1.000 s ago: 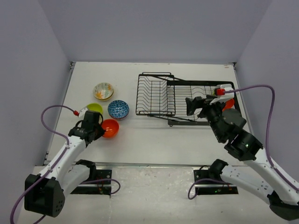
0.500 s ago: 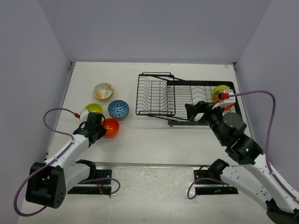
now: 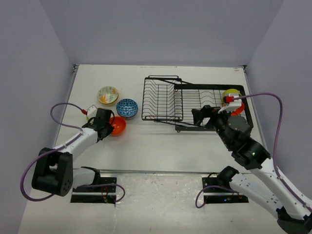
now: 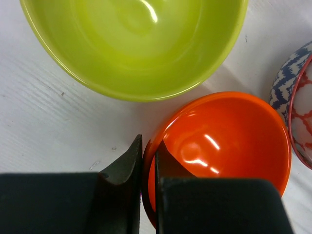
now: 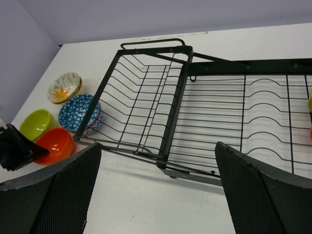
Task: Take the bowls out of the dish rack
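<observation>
Left side: lime green bowl plain; orange bowl plain; blue bowl white-patterned; cream bowl floral. Right: dish rack black wire. Surface white.

White table, dish rack, floral bowl, blue bowl, lime bowl, orange bowl

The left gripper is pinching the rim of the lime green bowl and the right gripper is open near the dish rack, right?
Not quite: the left gripper is pinching the rim of the orange bowl, not the lime green bowl beside it, as the left wrist view shows. The right gripper is indeed open near the dish rack.
</observation>
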Robot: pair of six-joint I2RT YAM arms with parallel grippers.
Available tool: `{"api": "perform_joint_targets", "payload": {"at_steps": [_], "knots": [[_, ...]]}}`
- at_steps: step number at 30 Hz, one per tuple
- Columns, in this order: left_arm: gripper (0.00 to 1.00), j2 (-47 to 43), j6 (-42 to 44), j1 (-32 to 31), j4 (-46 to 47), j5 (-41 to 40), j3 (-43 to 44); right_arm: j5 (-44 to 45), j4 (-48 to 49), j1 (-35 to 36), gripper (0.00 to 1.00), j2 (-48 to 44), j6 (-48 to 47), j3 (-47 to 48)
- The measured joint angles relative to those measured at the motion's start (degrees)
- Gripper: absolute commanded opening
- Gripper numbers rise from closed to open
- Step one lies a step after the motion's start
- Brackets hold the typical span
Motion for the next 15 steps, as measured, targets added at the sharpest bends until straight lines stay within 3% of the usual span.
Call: {"api": "perform_joint_targets", "payload": {"at_steps": [4,12,15], "knots": [[0.00,-0.1,-0.2,-1.7,-0.9,-1.6,0.4,0.1,0.0,-2.1,0.99,2.9,0.9,0.0],[0.00,-8.5,-0.9,-4.8,-1.8,-2.6,-4.4,-6.4,4.0,-16.5,0.99,6.4,9.9,-2.5],[0.07,-10.2,-1.2,-4.9,-2.2,-2.8,-6.4,-9.9,6.1,-19.8,0.99,6.4,13.4,-5.8]]}}
